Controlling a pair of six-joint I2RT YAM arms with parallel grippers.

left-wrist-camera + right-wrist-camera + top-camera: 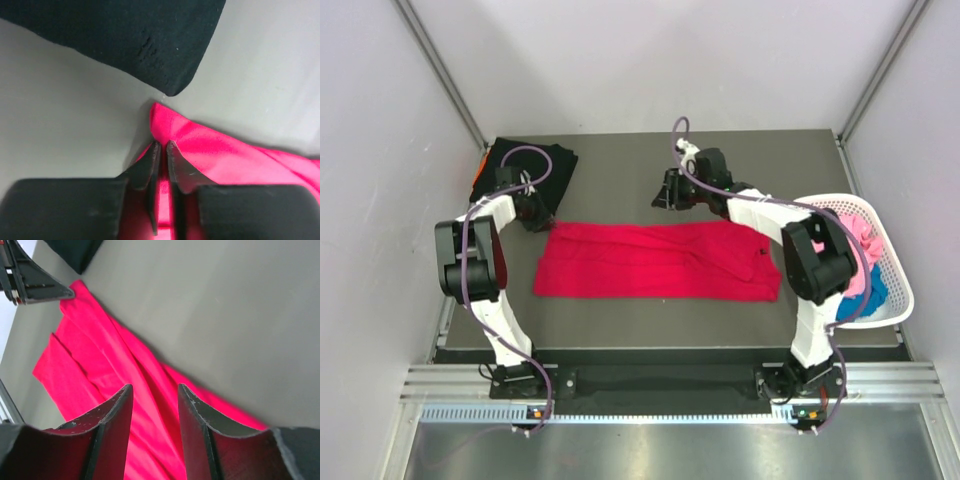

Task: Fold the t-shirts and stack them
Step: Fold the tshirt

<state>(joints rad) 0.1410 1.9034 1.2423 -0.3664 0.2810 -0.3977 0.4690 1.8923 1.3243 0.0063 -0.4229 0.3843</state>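
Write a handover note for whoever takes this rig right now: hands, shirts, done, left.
Left hand: shut, pinching the red t-shirt at its far-left corner.
Right hand: open, empty, near that shirt's far edge.
The red t-shirt lies mid-table as a long folded band. The black t-shirt sits folded far left on an orange t-shirt. The pink t-shirt and blue t-shirt are in the basket.
Done: black on orange. Left: finish folding red, stack it, then pink and blue.

The red t-shirt (655, 262) is lying flat (folded into a long strip) across the worktop (750, 170); the black t-shirt (535, 160) is resting folded at the far-left corner.
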